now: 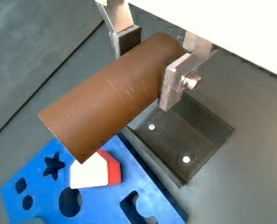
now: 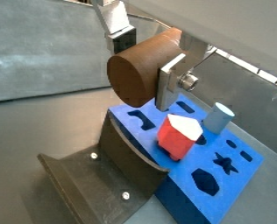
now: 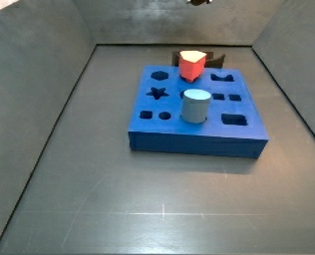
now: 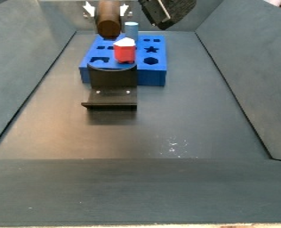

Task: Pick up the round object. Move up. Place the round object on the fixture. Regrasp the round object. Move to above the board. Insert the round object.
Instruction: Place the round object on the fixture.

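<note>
Evidently lifted, the gripper [image 1: 156, 54] has its jaws pinching the brown wooden cylinder peg [image 1: 111, 91] above the dark notched fixture [image 4: 111, 93], so lowering the peg onto it likely comes next.

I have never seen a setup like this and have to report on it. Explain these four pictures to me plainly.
This is a robot arm working inside a dark walled tray. Two pictures come from cameras on the arm's wrist, looking down past its gripper; two come from cameras fixed beside the tray.

The gripper's two flat silver fingers are clamped on the round object, a brown wooden-looking peg, held up in the air and lying sideways.

On the floor sits the board, a thick blue slab with shaped holes. A red block and a pale grey cylinder stand in it. Beside it is the fixture, a dark bracket on a base plate with nothing on it.

In a side view, the peg hangs near the board's far end.
</note>
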